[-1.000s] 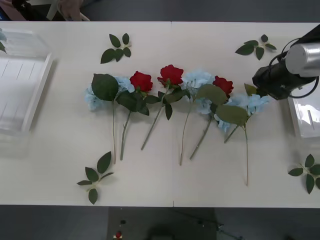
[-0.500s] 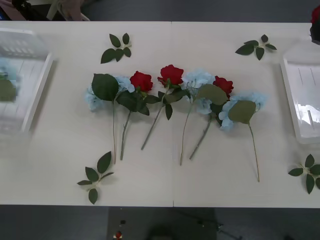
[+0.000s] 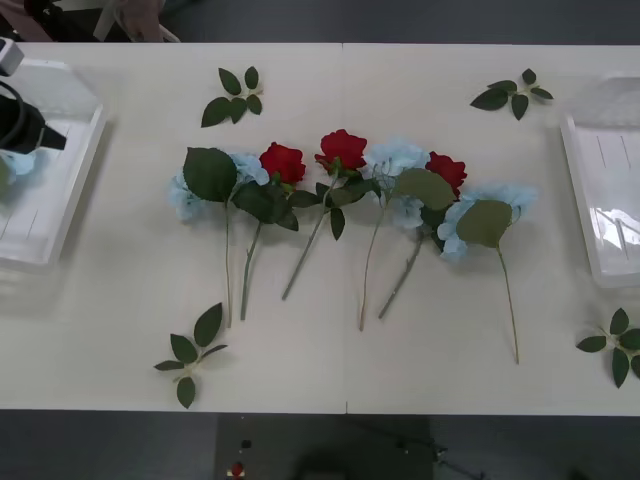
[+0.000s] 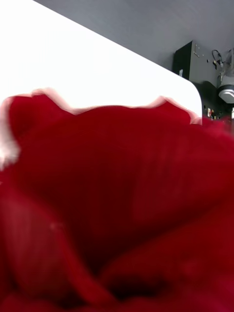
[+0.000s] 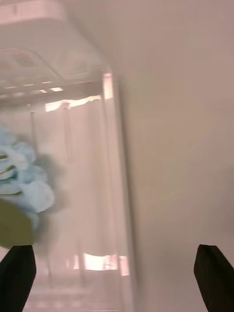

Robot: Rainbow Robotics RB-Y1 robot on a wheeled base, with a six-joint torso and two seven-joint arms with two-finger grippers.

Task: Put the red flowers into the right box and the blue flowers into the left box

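Three red flowers (image 3: 283, 160) (image 3: 343, 148) (image 3: 447, 170) lie in a row mid-table, mixed with blue flowers (image 3: 192, 196) (image 3: 395, 158) (image 3: 490, 205), stems toward me. Over the left box (image 3: 70, 190) hangs my left gripper (image 5: 117, 278), open, its black fingertips (image 5: 214, 273) at the corners with nothing between them. Its arm (image 3: 20, 120) is at the far left. One blue flower (image 5: 19, 180) lies inside that box (image 5: 114, 170). Another red flower (image 4: 117, 209) is held close against the right wrist camera, above a table corner. The right box (image 3: 605, 200) stands at the right edge.
Loose green leaf sprigs lie at the back left (image 3: 232, 95), back right (image 3: 513, 92), front left (image 3: 190, 350) and front right (image 3: 615, 345). A bare strip of table runs between the flower row and each box.
My right arm has left the front view. The left arm has come in over the left box, where a blue flower now lies. The rightmost blue flower on the table has shifted a little.
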